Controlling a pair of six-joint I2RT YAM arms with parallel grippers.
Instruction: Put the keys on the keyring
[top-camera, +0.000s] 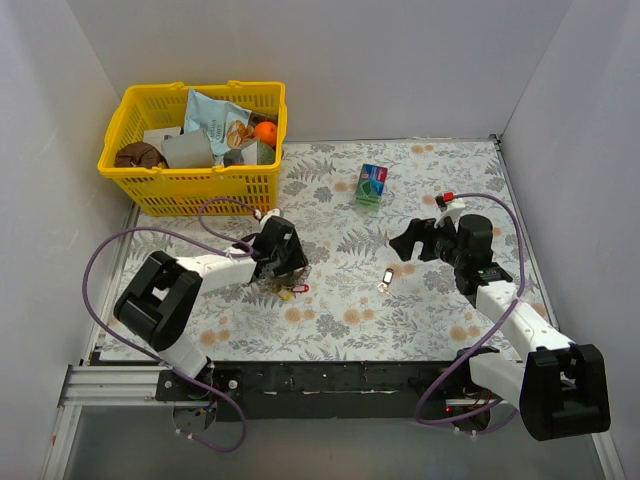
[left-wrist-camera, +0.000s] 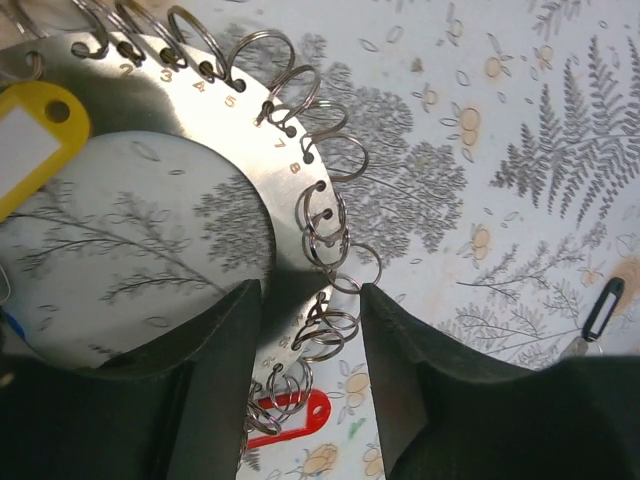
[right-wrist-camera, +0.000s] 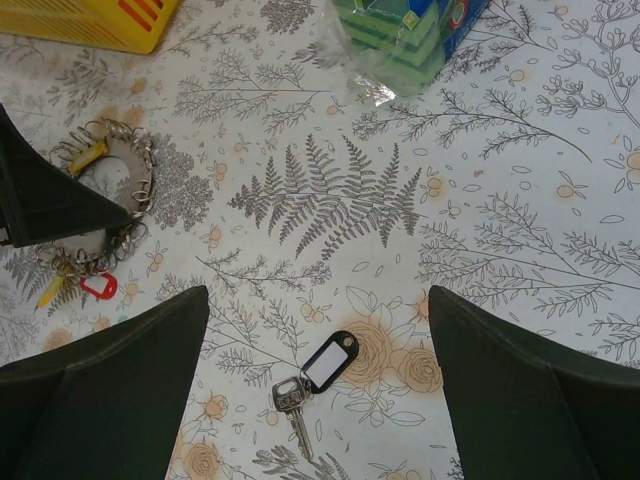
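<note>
The keyring (left-wrist-camera: 215, 125) is a flat silvery disc with numbered holes and split rings along its rim. It carries a yellow tag (left-wrist-camera: 30, 140) and a red tag (left-wrist-camera: 295, 415). My left gripper (left-wrist-camera: 308, 300) is shut across its band, with the rings between the fingers. From above, the keyring (top-camera: 278, 287) lies under the left gripper (top-camera: 283, 268). One of the keys (right-wrist-camera: 295, 410), with a black-framed white tag (right-wrist-camera: 330, 362), lies loose on the cloth. It is just below my right gripper (right-wrist-camera: 318, 300), which hangs open and empty. From above, that key (top-camera: 385, 280) sits left of the right gripper (top-camera: 418, 245).
A yellow basket (top-camera: 195, 180) full of groceries stands at the back left. A green and blue box (top-camera: 372, 185) sits mid-table behind the loose key. White walls close in the flowered tablecloth on three sides.
</note>
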